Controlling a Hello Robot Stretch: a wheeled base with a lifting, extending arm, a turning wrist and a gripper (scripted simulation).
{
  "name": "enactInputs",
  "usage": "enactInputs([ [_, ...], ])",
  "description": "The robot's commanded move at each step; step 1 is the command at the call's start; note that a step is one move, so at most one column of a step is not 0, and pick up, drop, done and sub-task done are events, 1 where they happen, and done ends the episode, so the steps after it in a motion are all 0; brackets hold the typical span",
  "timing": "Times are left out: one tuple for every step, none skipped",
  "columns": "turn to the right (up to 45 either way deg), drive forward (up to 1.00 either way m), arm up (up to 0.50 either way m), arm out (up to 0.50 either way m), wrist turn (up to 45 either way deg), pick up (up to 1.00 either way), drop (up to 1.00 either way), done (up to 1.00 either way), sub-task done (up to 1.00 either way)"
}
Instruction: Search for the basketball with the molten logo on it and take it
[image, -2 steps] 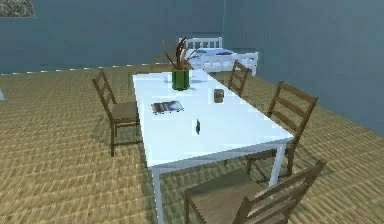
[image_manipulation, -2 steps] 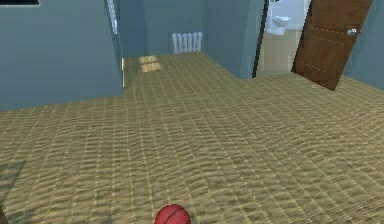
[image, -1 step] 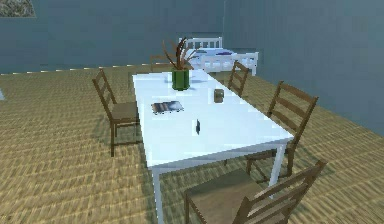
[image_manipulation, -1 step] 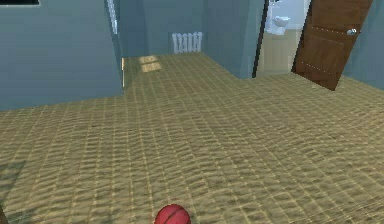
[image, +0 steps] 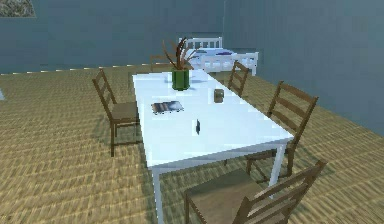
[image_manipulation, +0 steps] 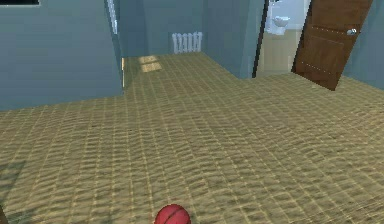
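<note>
A round red-orange ball (image_manipulation: 172, 215), basketball-like in shape, lies on the woven tan floor at the bottom edge of the arm side view, just left of the middle. Its lower part is cut off by the picture's edge, and dark curved lines on it can be made out.
In the forward view a white dining table (image: 225, 135) carries a green pot with a plant (image: 180, 78), a mug (image: 217, 96), a booklet (image: 167, 107) and a small dark thing (image: 198, 126). Wooden chairs (image: 117, 108) ring it. A brown door (image_manipulation: 328, 45) and a white radiator (image_manipulation: 187, 42) stand far off.
</note>
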Motion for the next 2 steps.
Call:
enactInputs([
  [0.0, 0.00, 0.00, 0.00, 45.0, 0.00, 0.00, 0.00, 0.00],
  [0.0, 0.00, 0.00, 0.00, 45.0, 0.00, 0.00, 0.00, 0.00],
])
